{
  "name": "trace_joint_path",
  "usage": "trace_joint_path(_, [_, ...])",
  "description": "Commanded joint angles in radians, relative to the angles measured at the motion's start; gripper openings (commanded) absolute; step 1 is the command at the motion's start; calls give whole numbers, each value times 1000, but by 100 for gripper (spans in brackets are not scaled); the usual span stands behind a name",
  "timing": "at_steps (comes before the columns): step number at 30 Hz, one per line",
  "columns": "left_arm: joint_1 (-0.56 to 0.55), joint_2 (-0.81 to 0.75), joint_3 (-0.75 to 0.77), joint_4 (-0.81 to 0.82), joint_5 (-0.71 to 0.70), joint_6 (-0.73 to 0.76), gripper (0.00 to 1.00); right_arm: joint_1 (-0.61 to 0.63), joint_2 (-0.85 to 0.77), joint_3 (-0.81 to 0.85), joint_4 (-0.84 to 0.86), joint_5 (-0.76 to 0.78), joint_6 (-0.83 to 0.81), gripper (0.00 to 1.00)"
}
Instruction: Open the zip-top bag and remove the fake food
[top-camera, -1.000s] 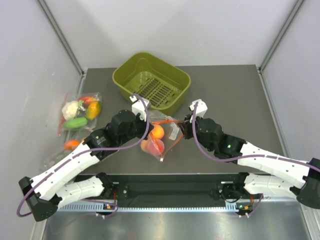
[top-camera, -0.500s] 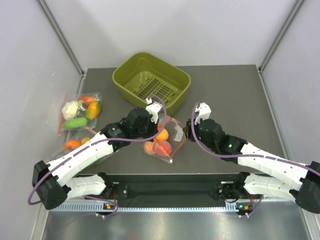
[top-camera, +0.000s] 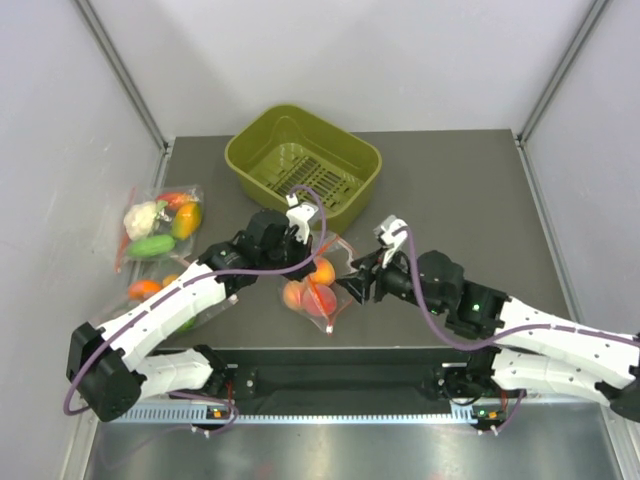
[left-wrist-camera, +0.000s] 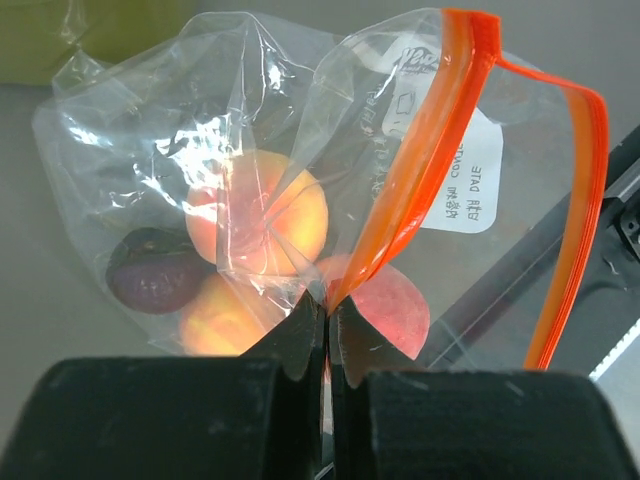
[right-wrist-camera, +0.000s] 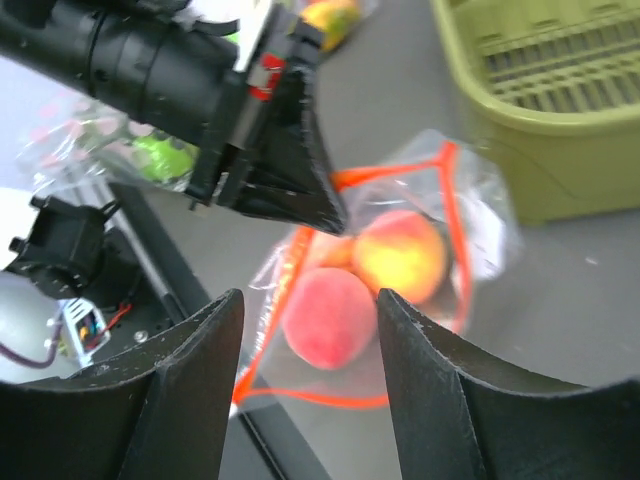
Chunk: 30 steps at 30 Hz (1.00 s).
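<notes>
The left tool (left-wrist-camera: 327, 335) pinched the zip-top bag (left-wrist-camera: 250, 150) lip to lift its mouth open. The right tool (right-wrist-camera: 308, 320), spread and empty, faced the 3 fake food (right-wrist-camera: 400, 255) peaches.

table: dark grey matte flat tabletop (top-camera: 470, 190), rectangular, mid view
back wall: plain pale grey-lilac panel (top-camera: 340, 50)
side walls: matching pale side panels, left (top-camera: 50, 150) and right (top-camera: 600, 170)
corners: slim grey metal struts (top-camera: 120, 75) where the walls meet
near edge: brushed silver metal shelf (top-camera: 330, 455) below the table
light: even, diffuse, soft shadows only
</notes>
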Motion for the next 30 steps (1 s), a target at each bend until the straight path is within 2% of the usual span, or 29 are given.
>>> trace_joint_path(1, [13,-15,-11,73,64,0,0,11,91,43,139,-135,14,56])
trace_joint_path(7, [19,-29,-21,80,104,2,0,11,328,79,156,-88,38,55])
trace_joint_path(12, [22,-44,-30,77,110,9,0,0,342,60,139,8,75,55])
trace_joint_path(15, [23,-55,-33,90,131,8,0,-11,342,40,130,9,93,55])
trace_joint_path(21, [28,-78,-39,136,260,9,0,-11,431,13,159,-43,106,56])
trace_joint_path(25, [29,-98,-53,178,306,5,0,-9,486,-19,256,-106,109,56])
trace_joint_path(30, [29,-103,-71,229,360,-24,0,-6,520,-58,363,-209,92,62])
